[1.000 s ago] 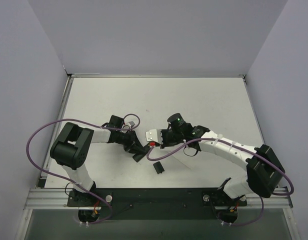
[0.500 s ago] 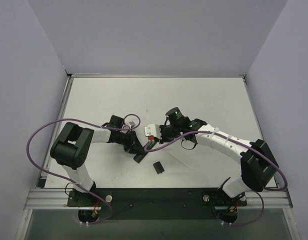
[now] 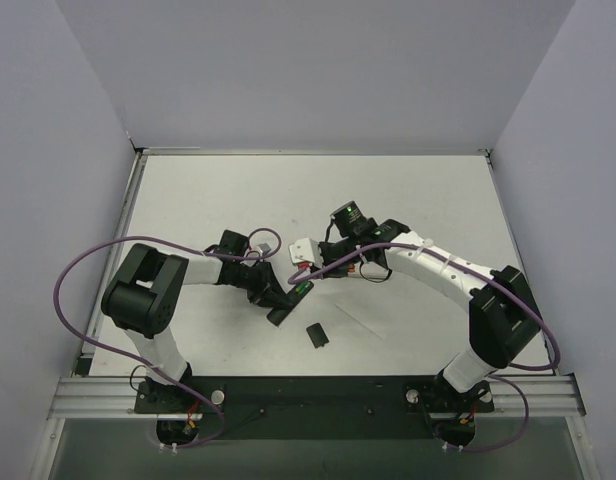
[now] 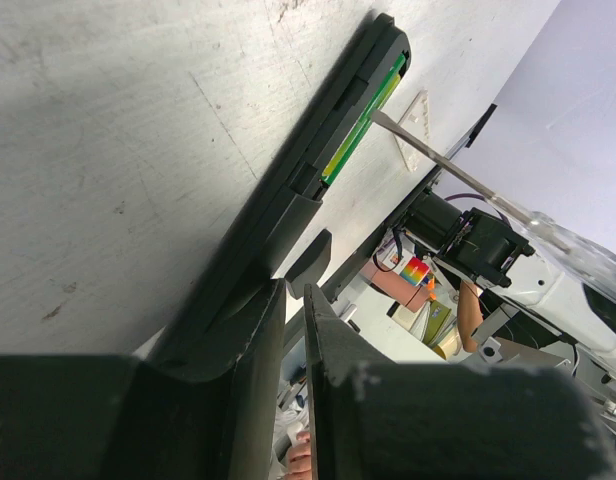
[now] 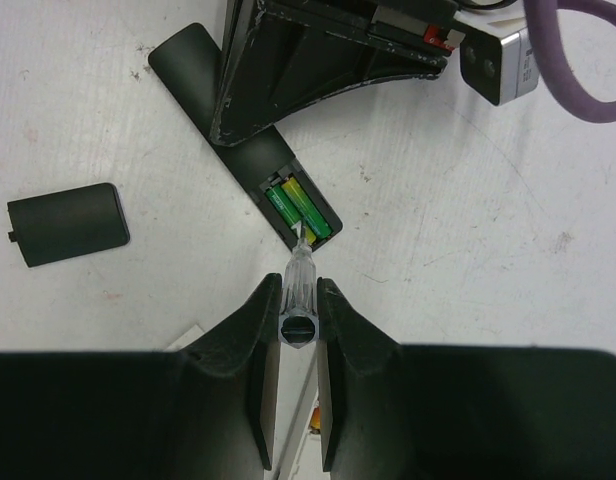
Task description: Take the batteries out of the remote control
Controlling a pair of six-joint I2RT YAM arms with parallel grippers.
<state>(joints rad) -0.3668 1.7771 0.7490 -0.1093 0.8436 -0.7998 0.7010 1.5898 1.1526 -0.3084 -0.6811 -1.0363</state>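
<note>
Right claw (image 5: 296,292), gripping the stick (image 5: 299,268), had swung to the batteries (image 5: 298,208) ahead; left claw (image 4: 294,292) held down the remote (image 4: 288,190); gentle prying seemed best.

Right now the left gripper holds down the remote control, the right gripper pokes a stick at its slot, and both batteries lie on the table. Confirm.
Wrong on the batteries: the right wrist view shows both inside the slot of the remote control. The left gripper does hold it down, and the right gripper does poke the stick there.
</note>
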